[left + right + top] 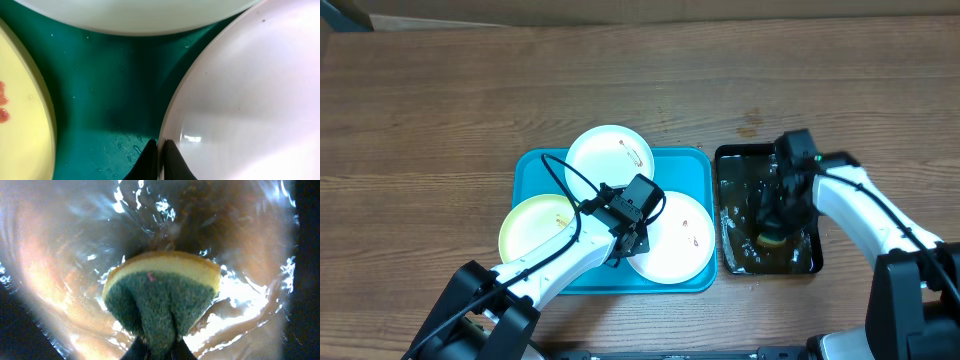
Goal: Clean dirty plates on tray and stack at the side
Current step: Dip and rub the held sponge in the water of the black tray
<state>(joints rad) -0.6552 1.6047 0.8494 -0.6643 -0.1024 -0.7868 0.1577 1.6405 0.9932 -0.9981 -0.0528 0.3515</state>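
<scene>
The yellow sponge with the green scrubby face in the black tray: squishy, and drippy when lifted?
Probably squishy: the yellow-and-green sponge creases where the jaws pinch it. Likely heavy and dripping, since it sits in brownish water in the black rectangular tray. Its rough green face should resist slipping.
</scene>
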